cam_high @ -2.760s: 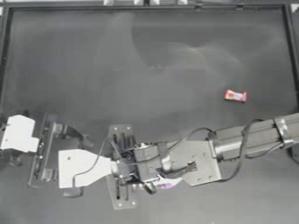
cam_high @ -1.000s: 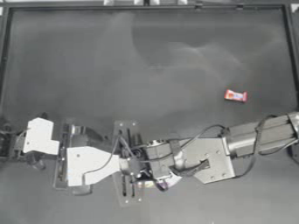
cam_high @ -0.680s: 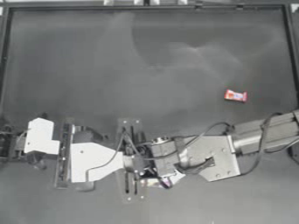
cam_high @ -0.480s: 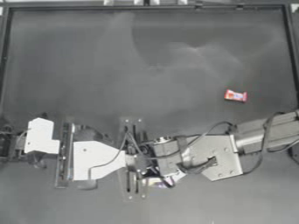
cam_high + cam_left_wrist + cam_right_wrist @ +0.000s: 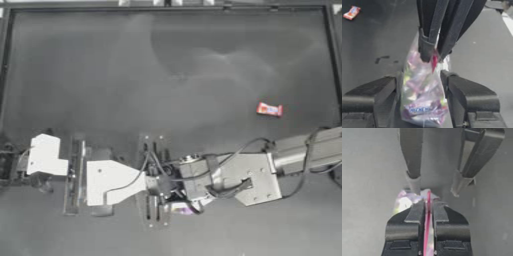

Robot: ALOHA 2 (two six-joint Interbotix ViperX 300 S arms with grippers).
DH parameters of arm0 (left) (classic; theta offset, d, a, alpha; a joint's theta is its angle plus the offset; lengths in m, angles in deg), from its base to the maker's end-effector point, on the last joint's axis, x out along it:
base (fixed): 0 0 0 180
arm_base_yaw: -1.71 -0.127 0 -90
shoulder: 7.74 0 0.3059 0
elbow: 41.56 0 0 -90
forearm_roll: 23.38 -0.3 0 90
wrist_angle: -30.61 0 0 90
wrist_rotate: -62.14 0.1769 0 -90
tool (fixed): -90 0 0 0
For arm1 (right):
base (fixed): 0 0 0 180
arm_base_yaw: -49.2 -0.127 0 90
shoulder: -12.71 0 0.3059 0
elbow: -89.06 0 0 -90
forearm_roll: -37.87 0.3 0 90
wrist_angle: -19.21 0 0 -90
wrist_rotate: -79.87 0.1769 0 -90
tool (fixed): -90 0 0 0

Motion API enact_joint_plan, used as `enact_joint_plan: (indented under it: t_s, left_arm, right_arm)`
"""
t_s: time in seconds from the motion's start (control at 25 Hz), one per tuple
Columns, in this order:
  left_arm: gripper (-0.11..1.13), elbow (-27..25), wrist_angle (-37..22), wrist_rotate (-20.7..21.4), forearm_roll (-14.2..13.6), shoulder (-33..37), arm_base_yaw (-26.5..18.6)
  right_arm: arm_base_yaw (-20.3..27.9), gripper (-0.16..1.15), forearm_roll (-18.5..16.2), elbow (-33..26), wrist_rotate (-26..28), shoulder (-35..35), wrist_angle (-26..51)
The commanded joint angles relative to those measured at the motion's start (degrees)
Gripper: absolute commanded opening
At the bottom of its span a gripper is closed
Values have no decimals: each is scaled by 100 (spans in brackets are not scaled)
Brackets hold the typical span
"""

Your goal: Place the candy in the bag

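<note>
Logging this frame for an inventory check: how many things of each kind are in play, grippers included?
Bag, clear, sweets inside: 1
Loose red-orange candy: 1
Grippers: 2, left gripper around the bag, right gripper shut on its pink strip
Total: 4

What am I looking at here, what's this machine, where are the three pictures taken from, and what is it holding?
This is a robot with two arms reaching over a dark table. One picture looks straight down from above; the other two come from cameras on each arm's wrist, looking along its gripper. Near the table's front edge both grippers meet at the bag, a clear pouch of coloured sweets. The right gripper is shut on the bag's pink strip. The left gripper has a jaw on either side of the bag, but I can't tell whether it presses it. The candy, a small red-orange sweet, lies alone on the table towards the right, not yet in the bag.
</note>
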Motion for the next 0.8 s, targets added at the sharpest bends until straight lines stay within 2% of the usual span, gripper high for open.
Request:
enact_joint_plan:
  t_s: [0.04, 0.8]
  left_arm:
    - [84, 123, 53, 9, -9, 62, 9]
    - [77, 185, 53, 0, -9, 62, 35]
  right_arm:
    - [9, 33, -35, -70, 9, -325, -53]
    - [9, 33, -35, -53, 0, -325, -97]
